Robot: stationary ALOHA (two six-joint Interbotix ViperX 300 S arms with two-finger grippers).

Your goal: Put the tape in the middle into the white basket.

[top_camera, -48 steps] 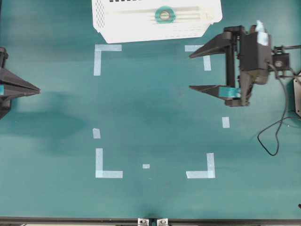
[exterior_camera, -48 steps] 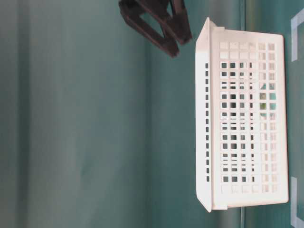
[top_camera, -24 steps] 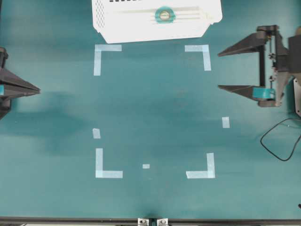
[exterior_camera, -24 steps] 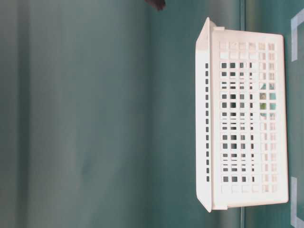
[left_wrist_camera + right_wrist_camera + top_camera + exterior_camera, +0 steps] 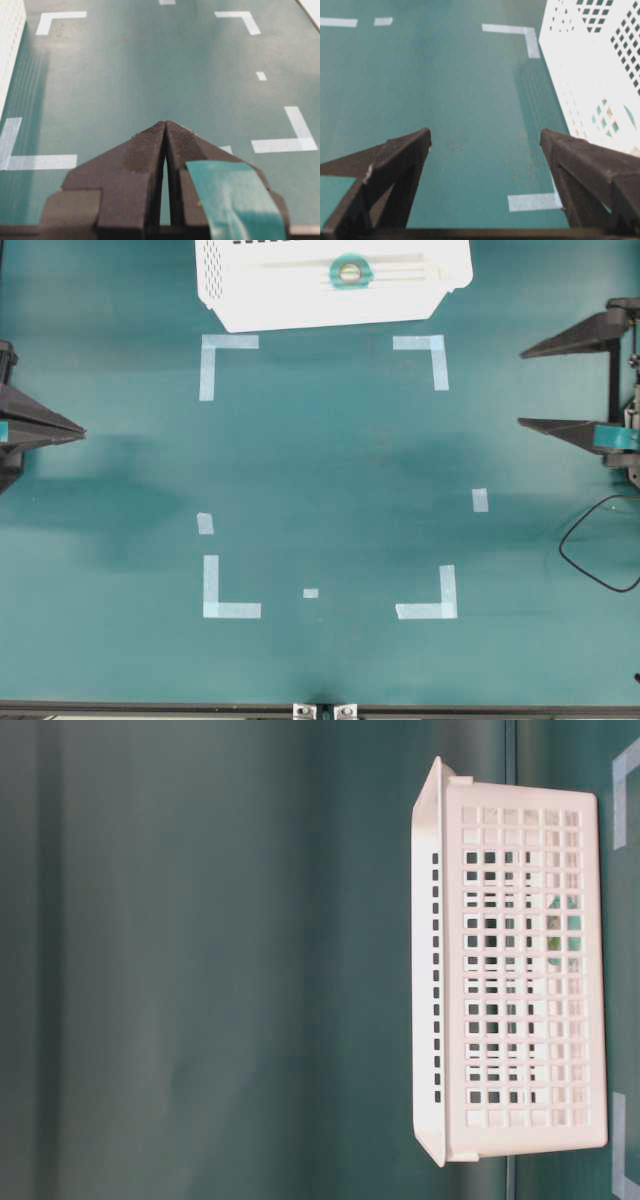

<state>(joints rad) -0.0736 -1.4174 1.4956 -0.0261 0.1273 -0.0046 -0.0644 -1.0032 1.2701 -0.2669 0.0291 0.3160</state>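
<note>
The tape (image 5: 349, 271), a small teal ring with a pale core, lies inside the white basket (image 5: 300, 300) at the table's far edge. Through the basket's lattice side (image 5: 520, 985) a bit of it shows (image 5: 553, 935). My right gripper (image 5: 521, 388) is open at the right edge of the table, empty and well apart from the basket; its wrist view shows the gripper (image 5: 485, 135) with jaws wide over bare mat and the basket wall (image 5: 590, 75) to the right. My left gripper (image 5: 80, 433) is shut at the left edge, its tips (image 5: 165, 122) pressed together with nothing between them.
Pale tape corner marks (image 5: 212, 360) (image 5: 432, 352) (image 5: 225, 598) (image 5: 432, 602) outline a rectangle mid-table, with small strips (image 5: 480, 500) (image 5: 205, 523) nearby. A black cable (image 5: 590, 545) loops at the right edge. The table's front edge (image 5: 320, 705) runs along the bottom.
My right gripper has drawn back to the right, away from the basket, staying open; it has left the table-level view. The tape, basket and left arm have not moved.
</note>
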